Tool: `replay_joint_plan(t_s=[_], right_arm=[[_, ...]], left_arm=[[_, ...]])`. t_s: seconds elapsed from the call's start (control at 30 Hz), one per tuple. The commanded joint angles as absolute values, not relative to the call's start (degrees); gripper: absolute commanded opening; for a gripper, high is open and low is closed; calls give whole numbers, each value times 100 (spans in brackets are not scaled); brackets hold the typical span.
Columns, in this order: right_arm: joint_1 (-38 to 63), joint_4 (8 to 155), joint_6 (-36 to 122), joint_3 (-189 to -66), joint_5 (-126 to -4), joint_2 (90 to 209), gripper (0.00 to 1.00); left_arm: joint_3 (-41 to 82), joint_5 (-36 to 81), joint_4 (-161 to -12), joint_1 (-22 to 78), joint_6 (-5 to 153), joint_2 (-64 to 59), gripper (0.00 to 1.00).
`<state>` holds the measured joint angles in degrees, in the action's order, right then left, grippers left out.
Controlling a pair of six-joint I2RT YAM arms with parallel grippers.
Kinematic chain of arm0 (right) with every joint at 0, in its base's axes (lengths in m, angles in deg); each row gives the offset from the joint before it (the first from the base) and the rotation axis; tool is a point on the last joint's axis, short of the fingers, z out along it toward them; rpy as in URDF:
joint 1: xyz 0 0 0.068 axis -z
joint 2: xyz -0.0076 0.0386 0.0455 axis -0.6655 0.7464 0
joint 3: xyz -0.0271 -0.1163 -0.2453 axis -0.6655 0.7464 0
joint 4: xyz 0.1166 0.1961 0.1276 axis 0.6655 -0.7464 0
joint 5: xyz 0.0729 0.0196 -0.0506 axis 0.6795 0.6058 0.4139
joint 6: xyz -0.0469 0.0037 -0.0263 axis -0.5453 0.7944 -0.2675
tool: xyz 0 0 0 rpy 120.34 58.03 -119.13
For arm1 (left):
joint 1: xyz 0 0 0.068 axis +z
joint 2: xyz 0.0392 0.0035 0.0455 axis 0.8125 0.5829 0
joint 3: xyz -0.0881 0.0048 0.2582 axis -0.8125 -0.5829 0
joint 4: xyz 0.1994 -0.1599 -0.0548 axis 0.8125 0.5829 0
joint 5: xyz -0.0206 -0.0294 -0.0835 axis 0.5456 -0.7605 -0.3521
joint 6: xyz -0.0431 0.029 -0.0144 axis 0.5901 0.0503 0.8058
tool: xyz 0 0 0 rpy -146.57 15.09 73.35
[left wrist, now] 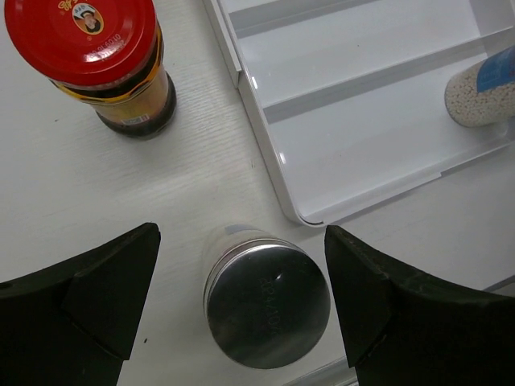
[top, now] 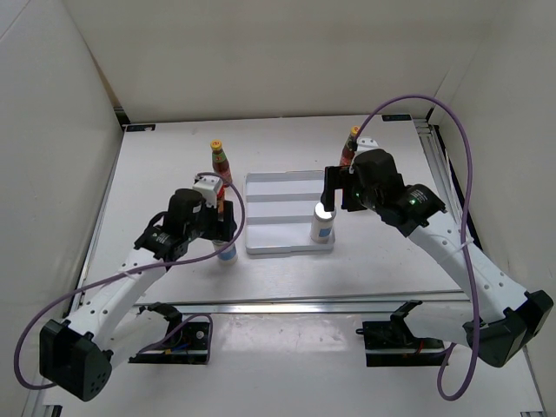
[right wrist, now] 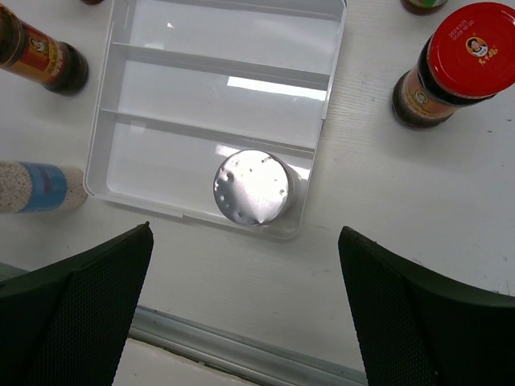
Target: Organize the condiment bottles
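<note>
A white silver-capped shaker (left wrist: 268,303) stands on the table just left of the white ridged tray (left wrist: 362,121). My left gripper (left wrist: 241,241) is open and hangs over it, one jaw on each side, not touching. A red-lidded jar (left wrist: 88,40) stands beyond it. A second shaker (right wrist: 252,187) stands in the tray's near right corner (top: 323,224). My right gripper (right wrist: 245,305) is open and empty above it. Another red-lidded jar (right wrist: 463,60) stands right of the tray. Slim yellow-capped sauce bottles stand on the left (top: 221,161) and the right (top: 350,146).
The tray (top: 287,213) has three long compartments; only the nearest holds anything. A metal rail (top: 287,304) runs along the near table edge. White walls close in the table at the back and sides.
</note>
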<state>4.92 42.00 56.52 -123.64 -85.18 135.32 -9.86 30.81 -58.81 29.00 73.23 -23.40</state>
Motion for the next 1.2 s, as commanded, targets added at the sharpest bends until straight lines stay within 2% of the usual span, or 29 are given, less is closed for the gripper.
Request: replay_joint_plan(t_s=[0.0,0.13,0.5,0.57,0.77,0.8,1.0,1.03,1.07,1.1,1.17], right_arm=[[463,4237,5532,-12574,-8601,13518,99],[463,4185,5532,-12574,-8601,13570,99],[516,4132,5532,-12574,-8653,13570,99],[516,4132,5532,-12574,-8653,13623,99],[568,4079,5532,-12522,-8653,13623,99],[568,4079,5532,-12522,-8653,13623,99],[568,4079,5532,-12469,-8653,13623,99],[568,4027,5532,-12469,-8653,13623,99],[568,4026,5532,-12469,-8706,13623,99],[568,4026,5532,-12469,-8706,13623,99],[568,3974,5532,-12469,-8706,13623,99]], left_arm=[[-679,2866,-5672,2841,7328,-2203,92],[-538,2680,-5495,2649,7275,-1808,88],[-425,2794,-5259,2516,7275,-1631,88],[-424,2794,-5258,2516,7275,-1569,84],[-371,2847,-5197,2516,7275,-1455,62],[-371,2847,-5197,2516,7275,-1455,55],[-319,3023,-5197,2516,7275,-1455,30],[-266,3110,-5197,2516,7275,-1455,18],[-214,3172,-5197,2516,7275,-1455,14],[-152,3224,-5136,2516,7275,-1455,11],[155,3312,-4934,2516,7415,-1402,11]])
